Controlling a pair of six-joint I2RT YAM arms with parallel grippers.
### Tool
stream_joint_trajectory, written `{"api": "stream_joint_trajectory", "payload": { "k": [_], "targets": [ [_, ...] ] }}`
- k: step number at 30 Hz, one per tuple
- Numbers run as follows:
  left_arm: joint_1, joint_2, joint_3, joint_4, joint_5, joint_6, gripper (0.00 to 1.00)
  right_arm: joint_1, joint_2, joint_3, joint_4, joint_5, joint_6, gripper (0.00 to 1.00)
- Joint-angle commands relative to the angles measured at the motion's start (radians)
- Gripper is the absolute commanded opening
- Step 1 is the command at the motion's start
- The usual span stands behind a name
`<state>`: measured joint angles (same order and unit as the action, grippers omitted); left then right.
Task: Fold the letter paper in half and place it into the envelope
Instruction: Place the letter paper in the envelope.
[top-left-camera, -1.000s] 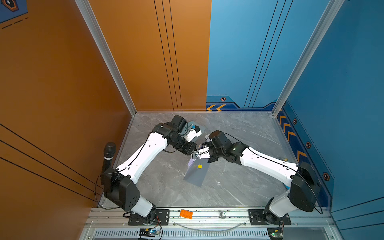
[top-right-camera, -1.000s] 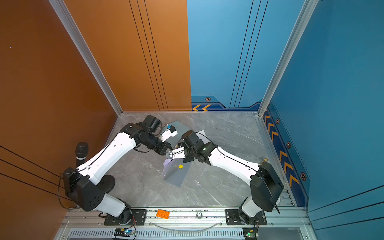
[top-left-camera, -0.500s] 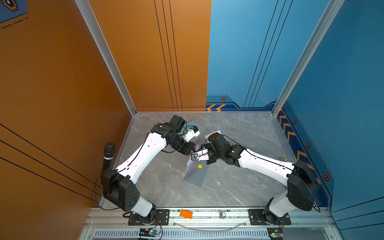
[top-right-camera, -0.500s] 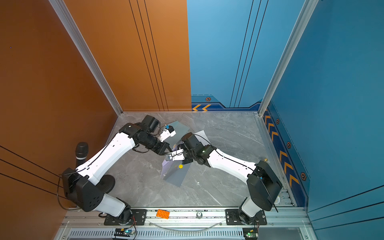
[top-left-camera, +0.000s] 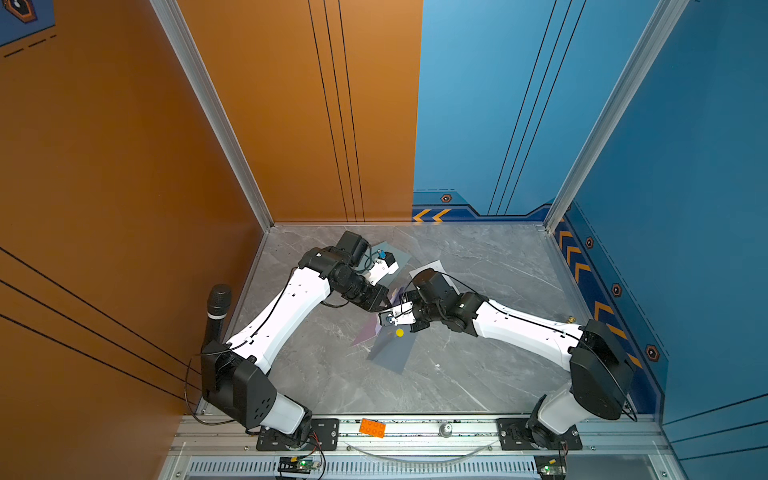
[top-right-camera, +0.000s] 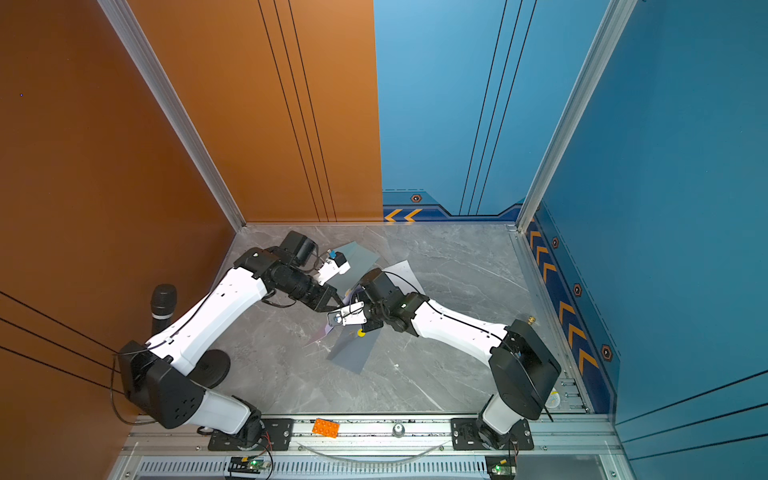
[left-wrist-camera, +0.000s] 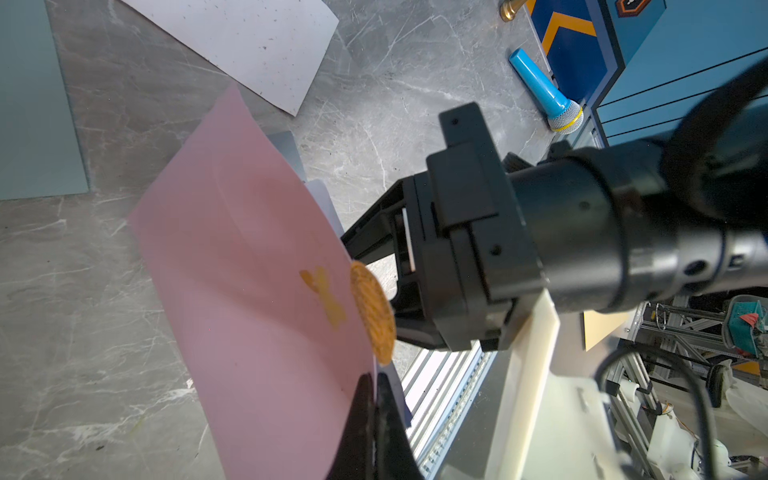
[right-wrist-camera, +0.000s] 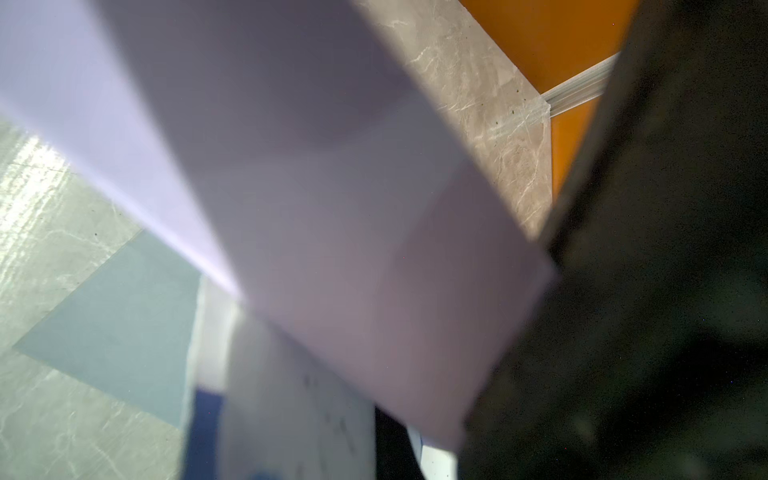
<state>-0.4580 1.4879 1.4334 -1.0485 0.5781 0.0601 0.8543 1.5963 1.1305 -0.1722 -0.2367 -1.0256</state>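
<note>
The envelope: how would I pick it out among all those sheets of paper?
Find the grey marble table and look at its middle. There the left gripper, on the arm nearer the orange wall, pinches the envelope. It is the only pink sheet and bears a round yellow seal; a white sheet and a grey-blue sheet lie nearby.

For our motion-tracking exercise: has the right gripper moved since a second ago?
Yes, slightly. The right gripper has shifted toward the front rail, nearer the orange brick fixed on it.
</note>
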Motion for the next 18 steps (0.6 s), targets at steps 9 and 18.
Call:
{"api": "stream_joint_trajectory", "payload": {
  "k": [9, 18],
  "targets": [
    [-0.002, -0.023, -0.015, 0.008, 0.049, 0.009, 0.00, -0.016, 0.011, -0.007, 0.013, -0.062, 0.067, 0.00],
    [-0.001, -0.007, -0.004, 0.008, 0.063, 0.017, 0.00, 0.044, 0.036, -0.009, 0.004, 0.026, -0.015, 0.00]
  ]
}}
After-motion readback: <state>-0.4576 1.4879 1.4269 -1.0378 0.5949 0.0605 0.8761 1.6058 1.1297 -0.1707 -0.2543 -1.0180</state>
